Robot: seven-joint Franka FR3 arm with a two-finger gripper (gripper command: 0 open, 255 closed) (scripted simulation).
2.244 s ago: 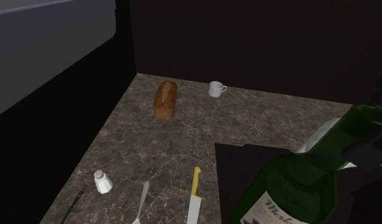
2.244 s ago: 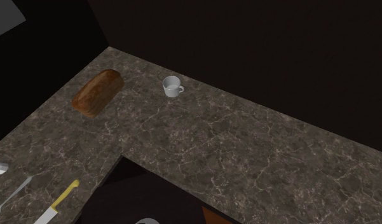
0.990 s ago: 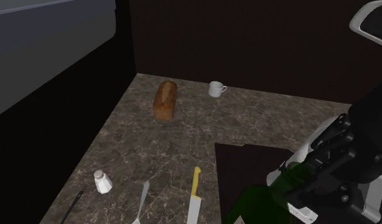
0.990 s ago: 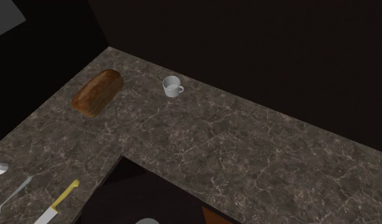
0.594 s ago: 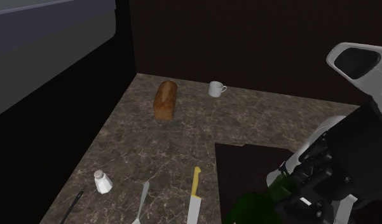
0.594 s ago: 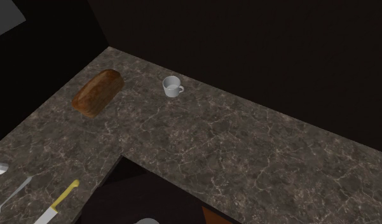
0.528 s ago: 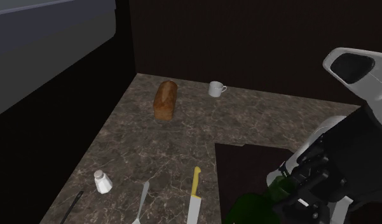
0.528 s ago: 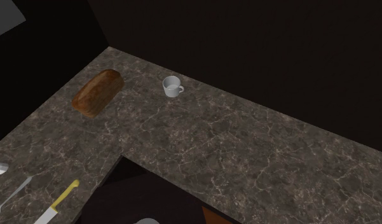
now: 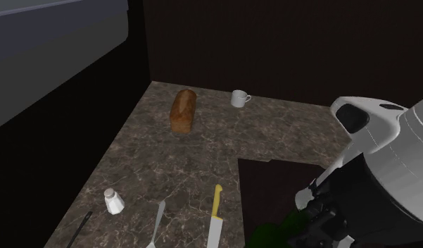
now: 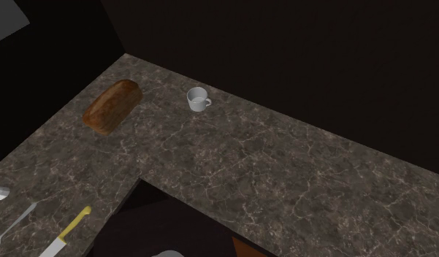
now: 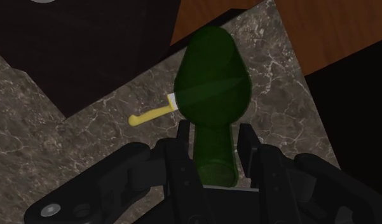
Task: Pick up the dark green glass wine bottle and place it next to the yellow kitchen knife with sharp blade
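Dark stone desk (image 9: 167, 162), dim room. Your pincer (image 11: 215, 141) grips green bottle (image 11: 211, 83) by neck. Carry step, you are close. Bottle hangs at 3 o'clock of yellow knife (image 9: 215, 210) in shoulder view. Next, likely: lower it, stand it beside knife, let go.

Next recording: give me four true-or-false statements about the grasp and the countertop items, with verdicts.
1. The gripper is shut on the green bottle at its neck. True.
2. The bread loaf touches the white cup. False: they sit apart.
3. The knife has a yellow handle. True.
4. The white shaker stands between the fork and the knife. False: the fork lies between the white shaker and the knife.
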